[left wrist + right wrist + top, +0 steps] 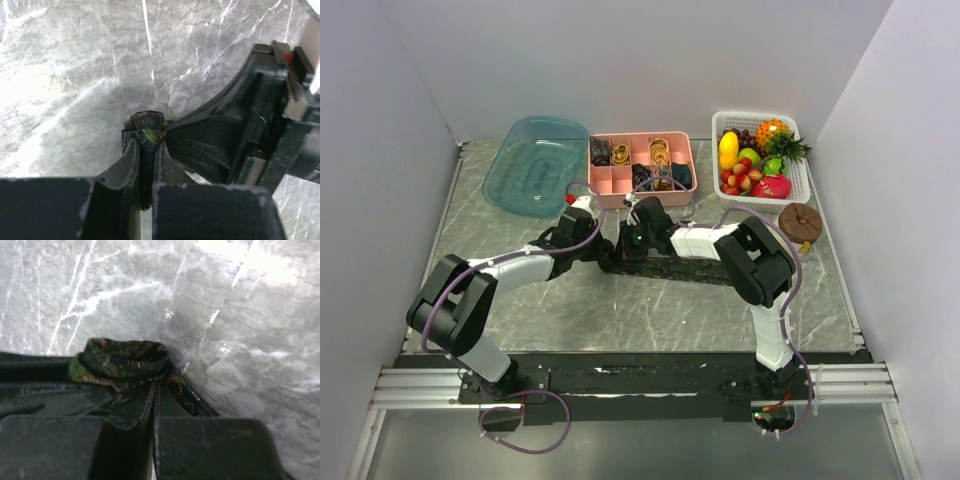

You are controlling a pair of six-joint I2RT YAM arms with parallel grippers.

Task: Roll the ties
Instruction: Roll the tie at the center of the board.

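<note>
Tie [146,122], dark and speckled, lies partly coiled on the marble table [620,320], its rolled end clamped in the left gripper [146,143]; the right gripper [154,390], jaws pressed together, touches the coil

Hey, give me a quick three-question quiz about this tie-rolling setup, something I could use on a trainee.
1. True or false: the left gripper and the right gripper each have their fingers shut on the dark tie.
2. What fills the white basket?
3. Where do rolled ties already sit: A the pink tray, B the blue tub, C the white basket?
Key: 1 true; 2 fruit; 3 A.
</note>
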